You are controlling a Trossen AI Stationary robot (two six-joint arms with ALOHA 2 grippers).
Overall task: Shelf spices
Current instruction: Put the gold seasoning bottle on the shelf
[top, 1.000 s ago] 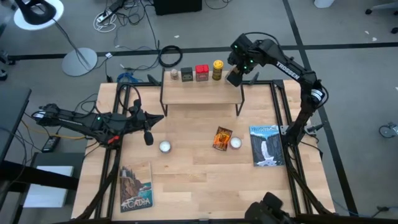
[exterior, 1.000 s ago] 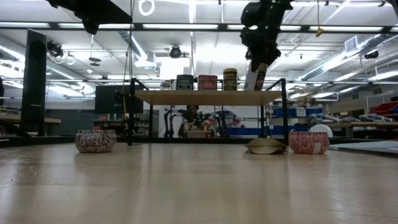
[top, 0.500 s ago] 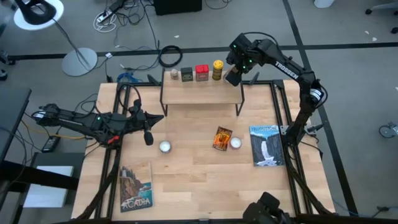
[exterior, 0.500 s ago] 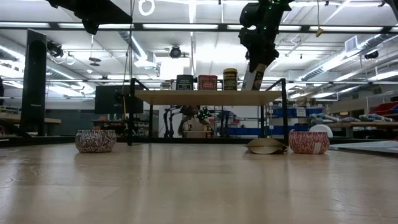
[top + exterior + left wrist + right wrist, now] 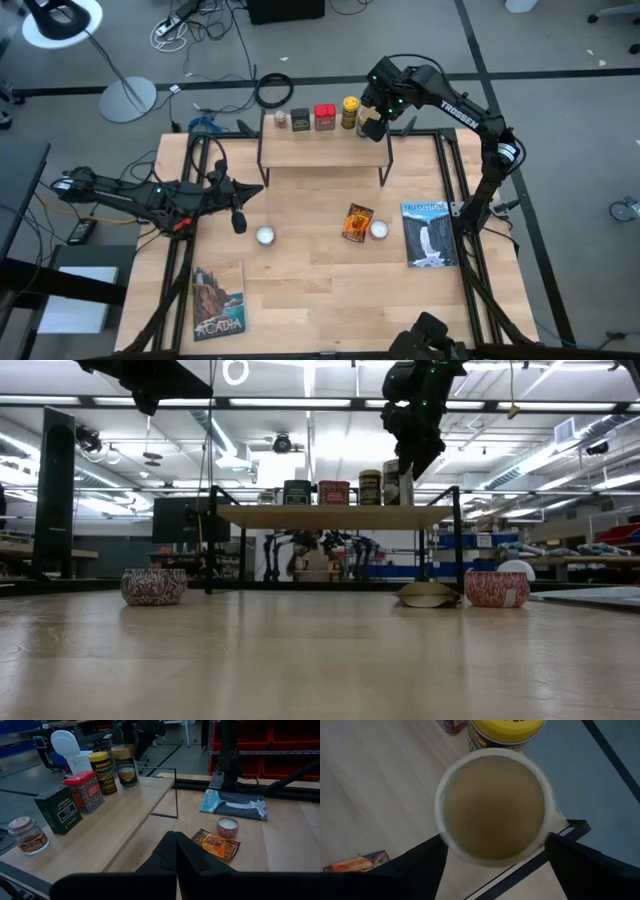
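My right gripper (image 5: 372,122) hangs over the right end of the shelf (image 5: 325,150) and is shut on the tan cylindrical jar (image 5: 404,484). That jar stands upright beside the black yellow-lidded jar (image 5: 350,111). The red tin (image 5: 324,117), the dark tin (image 5: 301,119) and the small pale-capped jar (image 5: 281,120) line the shelf's far edge. The orange packet (image 5: 357,222) lies flat on the table in front of the shelf. My left gripper (image 5: 240,222) is shut, holds nothing, and hovers at the table's left side. My right gripper (image 5: 495,842) pinches the tan jar just below its pale round cap (image 5: 492,807), with one finger (image 5: 427,862) on each side. The fingers come from above, pointing down. The jar is upright, and in the low view its base (image 5: 404,502) reaches the shelf's plank.
Two small white round discs (image 5: 265,236) (image 5: 379,229) sit on the table; one is beside the packet. Picture-covered books lie near the left near corner (image 5: 219,302) and on the right (image 5: 428,233). Bare plank shows on the shelf's near half.
My right gripper has moved toward the table's left, closer to the yellow-lidded jar, and slightly down. The tan jar, tilted in the fingers a second ago, has swung upright and come down on the shelf's right end.
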